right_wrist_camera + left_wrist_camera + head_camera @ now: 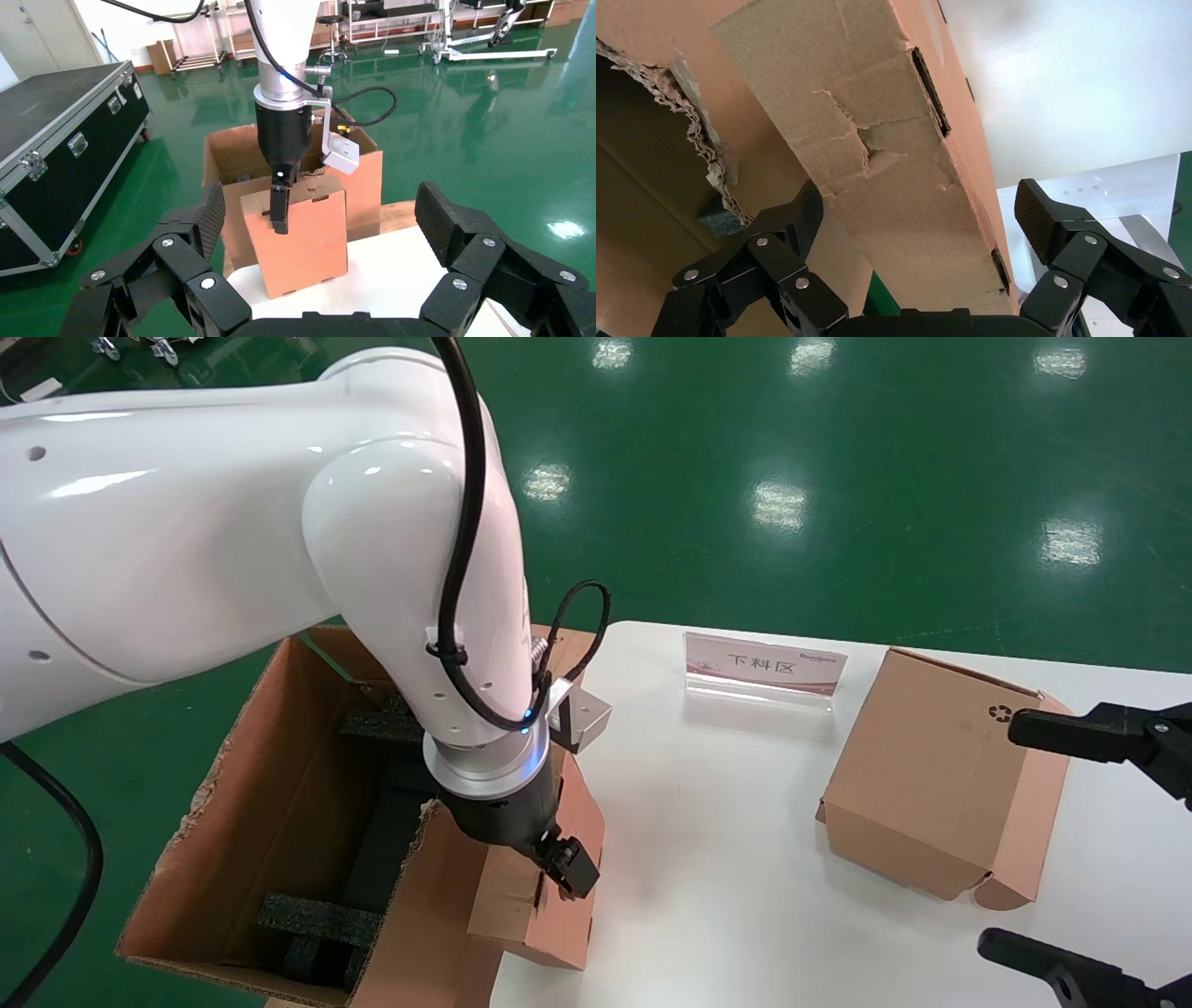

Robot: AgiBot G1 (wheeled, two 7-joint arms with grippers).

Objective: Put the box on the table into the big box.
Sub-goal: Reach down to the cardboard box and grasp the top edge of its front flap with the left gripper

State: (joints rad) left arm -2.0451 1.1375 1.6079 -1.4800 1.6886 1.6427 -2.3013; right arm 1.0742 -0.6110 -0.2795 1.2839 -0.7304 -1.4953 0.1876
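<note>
So the left tool is sitting right at the worktop's near-left corner, with the small plain box between its fingers, which straddle it with a bit of daylight on each side in the left wrist view, so it's not squeezing. The box is tilted, its bottom corner at the worktop's edge, and it's pressed up against the outer wall of the big carton, not inside it. That carton stands on a wooden surface just off the worktop's left edge, top open, rims ragged and torn, with black foam blocks lying in the bottom and open room above them. Further right on the worktop there's a second cardboard box with a recycling symbol, well apart from the action, plus a little acrylic sign near the far edge. The right tool hangs wide open at the worktop's right side, holding nothing.
</note>
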